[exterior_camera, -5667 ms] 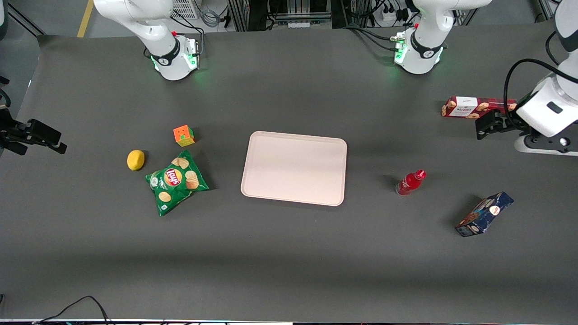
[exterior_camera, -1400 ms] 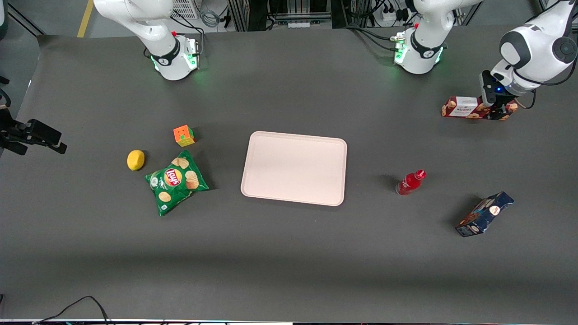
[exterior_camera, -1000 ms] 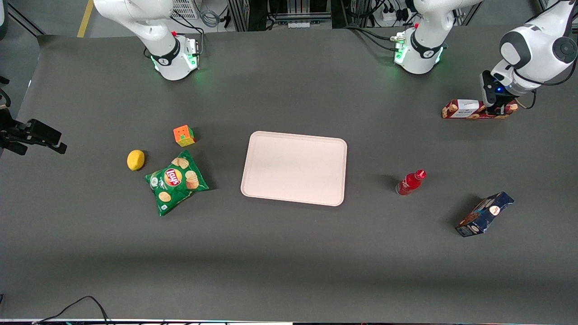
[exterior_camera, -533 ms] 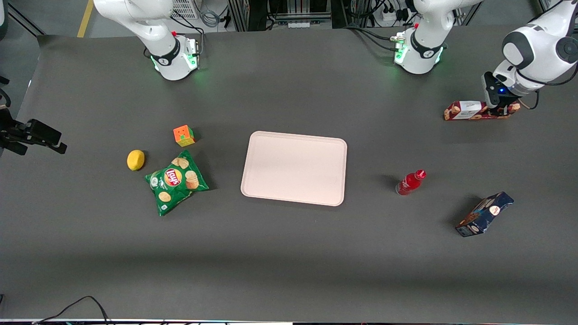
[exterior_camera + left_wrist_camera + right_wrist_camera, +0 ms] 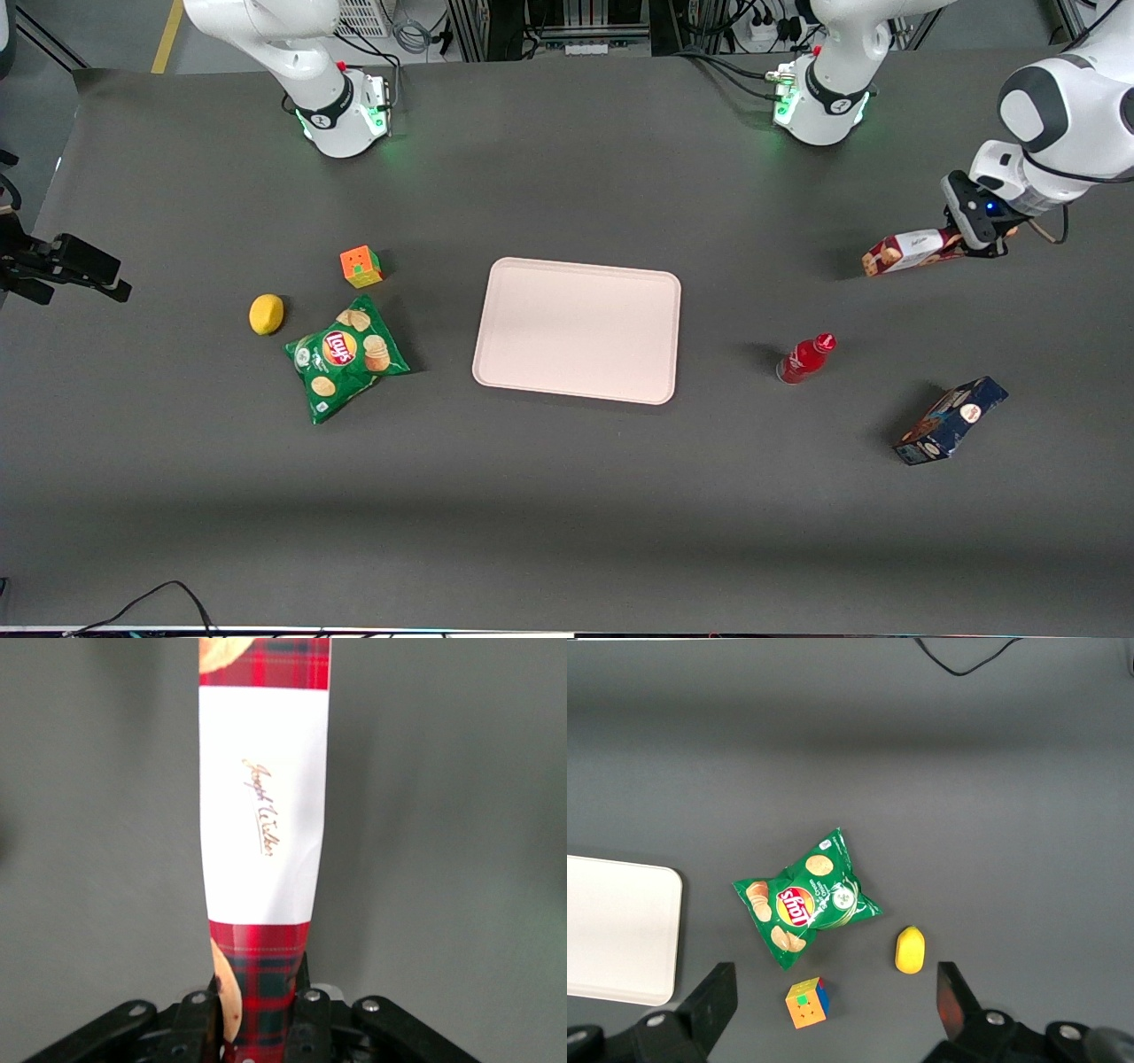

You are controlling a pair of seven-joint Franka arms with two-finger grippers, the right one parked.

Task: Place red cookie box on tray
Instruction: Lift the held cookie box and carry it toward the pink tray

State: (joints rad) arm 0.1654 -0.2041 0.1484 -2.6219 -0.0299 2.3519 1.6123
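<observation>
You are looking at one of each thing on the tabletop (image 5: 567,496): one red cookie box (image 5: 912,251), one tray (image 5: 578,330), one dark blue cookie box (image 5: 950,420), one small red bottle (image 5: 805,358), one green chip bag (image 5: 345,357), one lemon (image 5: 266,314) and one colour cube (image 5: 361,266).

Your gripper (image 5: 973,232) is hanging at the working arm's end of the tabletop. Its fingers (image 5: 197,1028) are closed narrowly on one end of the red cookie box, pressing the carton from both sides in the left wrist view (image 5: 263,842). The box is sticking out from the fingers toward the tray, tilted, its free end lower, with a shadow on the tabletop beside it, so it is being carried clear of the surface. It is well apart from the tray, which is lying flat near the middle of the tabletop with nothing on it.

The red bottle is standing between the tray and the blue box, nearer to the front camera than the held carton. The chip bag, lemon and cube are sitting together toward the parked arm's end.

You are reading "Lay's" on the chip bag. The white panel of the red box is carrying a gold script signature, too fine to read with certainty.
</observation>
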